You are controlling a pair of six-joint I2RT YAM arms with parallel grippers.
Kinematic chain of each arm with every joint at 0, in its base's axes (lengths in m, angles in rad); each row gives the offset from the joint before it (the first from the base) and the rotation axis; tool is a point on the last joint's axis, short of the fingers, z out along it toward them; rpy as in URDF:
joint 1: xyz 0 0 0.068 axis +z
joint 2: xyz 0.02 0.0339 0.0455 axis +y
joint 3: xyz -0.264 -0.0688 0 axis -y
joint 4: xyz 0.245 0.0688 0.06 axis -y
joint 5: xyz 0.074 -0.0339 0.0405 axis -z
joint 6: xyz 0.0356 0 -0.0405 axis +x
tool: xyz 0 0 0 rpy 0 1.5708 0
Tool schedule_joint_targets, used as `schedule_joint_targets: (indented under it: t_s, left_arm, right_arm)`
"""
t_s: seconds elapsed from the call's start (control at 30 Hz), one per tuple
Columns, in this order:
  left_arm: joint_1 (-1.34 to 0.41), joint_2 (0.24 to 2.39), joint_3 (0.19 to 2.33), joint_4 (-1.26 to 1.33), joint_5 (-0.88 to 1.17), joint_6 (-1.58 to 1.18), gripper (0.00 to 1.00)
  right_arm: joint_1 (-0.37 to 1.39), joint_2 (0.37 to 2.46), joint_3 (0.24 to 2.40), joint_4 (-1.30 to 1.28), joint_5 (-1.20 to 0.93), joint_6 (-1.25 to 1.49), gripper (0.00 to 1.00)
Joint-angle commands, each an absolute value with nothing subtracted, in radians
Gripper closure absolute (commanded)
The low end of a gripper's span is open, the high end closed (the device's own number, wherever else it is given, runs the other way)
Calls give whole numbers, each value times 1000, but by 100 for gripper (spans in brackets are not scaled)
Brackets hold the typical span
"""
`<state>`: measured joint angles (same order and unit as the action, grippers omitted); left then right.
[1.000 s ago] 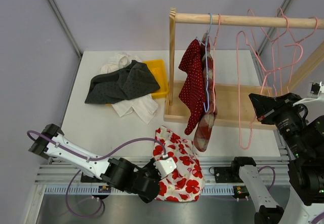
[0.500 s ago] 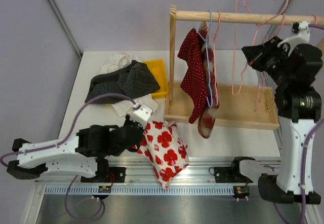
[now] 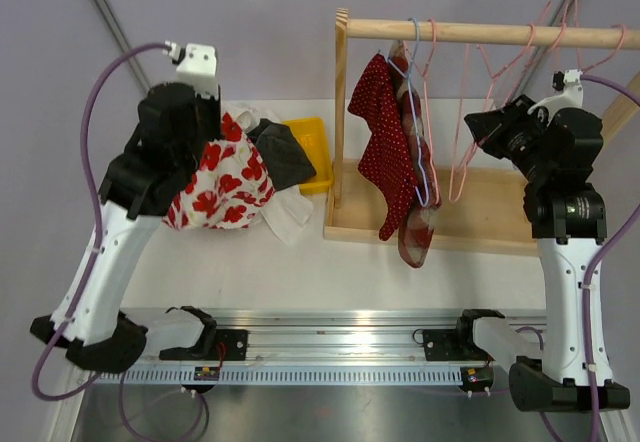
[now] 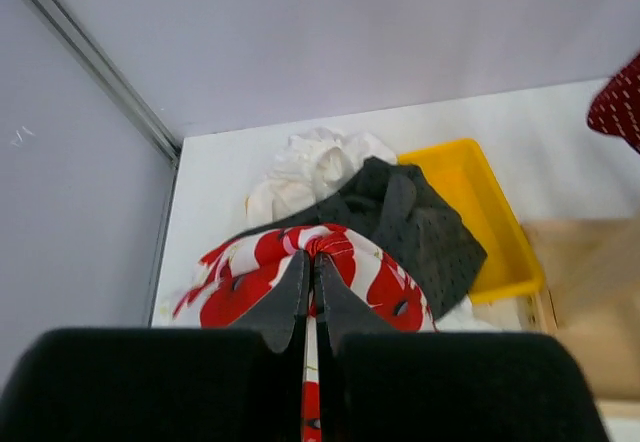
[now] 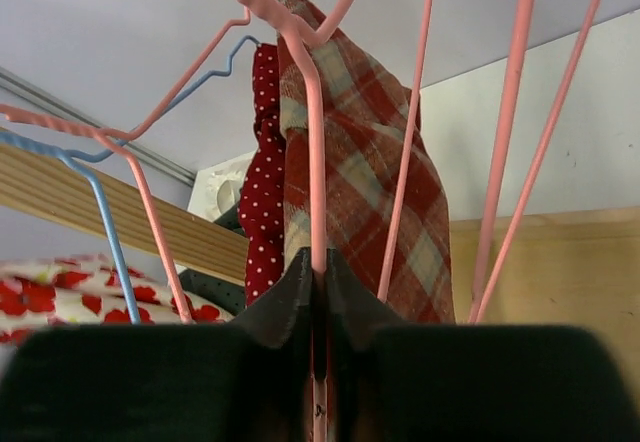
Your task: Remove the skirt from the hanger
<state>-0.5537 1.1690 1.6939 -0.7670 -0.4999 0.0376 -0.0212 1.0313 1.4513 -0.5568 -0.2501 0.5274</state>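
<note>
your left hand [image 4: 312, 260] pinches shut on a bunched fold of the soft, light floral skirt [image 3: 222, 180], hanging limp above the clothes pile [image 3: 287, 159], while your right hand [image 5: 318, 267] lets go of the pink hanger [image 5: 315, 142]; bunched cloth should hold best.

Soft floral cloth skirt [image 3: 222, 184], smooth wire hanger [image 5: 314, 142], matt wooden rail [image 3: 450, 33]

In the top view you cannot see the fingertips of the left gripper [image 4: 311, 264], because the arm and the skirt [image 3: 222, 180] cover them. The dark cloth [image 3: 285, 157] hides a large part of the yellow tray [image 3: 312, 140] and of the white cloth [image 3: 285, 217]. In the left wrist view the gripper's own black body hides the lower part of the skirt. In the right wrist view the upper edge cuts off the pink hanger [image 5: 315, 142], and the skirt shows only in the lower left corner.
</note>
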Motion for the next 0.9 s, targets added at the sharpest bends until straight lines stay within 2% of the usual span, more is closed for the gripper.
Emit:
schedule_joint_targets:
  t_s: [0.0, 0.03, 0.1, 0.13, 0.2, 0.33, 0.4, 0.47, 0.5, 0.53, 0.57, 0.6, 0.73, 0.87]
  left_arm:
    - [-436, 1330, 1907, -684, -318, 86, 100]
    - [-407, 1365, 1945, -689, -305, 77, 100]
    - [-390, 1456, 1997, -706, -290, 61, 100]
    - [-385, 1472, 1979, -703, -290, 57, 100]
    - [-380, 1479, 1903, -657, -294, 29, 100]
    - [-324, 1479, 1526, -441, -214, 5, 100]
    - [-272, 1578, 1491, -406, -170, -69, 99]
    - [-244, 1658, 1532, -465, -109, -107, 93]
    - [-235, 1686, 1552, -489, -100, -139, 84]
    - [-230, 1719, 1577, -530, -98, -153, 51]
    - [-230, 1718, 1597, -538, -103, -163, 24]
    - [-232, 1701, 1589, -535, -107, -184, 3]
    - [-235, 1506, 1511, -488, -147, -204, 1]
    - [-236, 1352, 1453, -546, -134, -196, 1]
  right_arm:
    - [-23, 999, 1414, -586, -270, 512, 80]
    - [-23, 993, 1410, -606, -267, 505, 52]
    - [-23, 971, 1405, -624, -256, 489, 35]
    - [-23, 962, 1407, -647, -255, 483, 20]
    - [-23, 931, 1427, -673, -238, 465, 13]
    - [-23, 876, 1457, -690, -303, 453, 6]
    - [-23, 851, 1483, -681, -394, 460, 6]
    - [-23, 828, 1503, -644, -464, 477, 6]
    - [-23, 824, 1511, -629, -533, 483, 5]
    - [-23, 824, 1520, -605, -560, 500, 5]
    - [-23, 830, 1548, -597, -586, 506, 5]
    - [-23, 834, 1563, -592, -627, 512, 5]
    - [-23, 882, 1612, -560, -670, 537, 5]
    - [-23, 933, 1611, -526, -680, 548, 7]
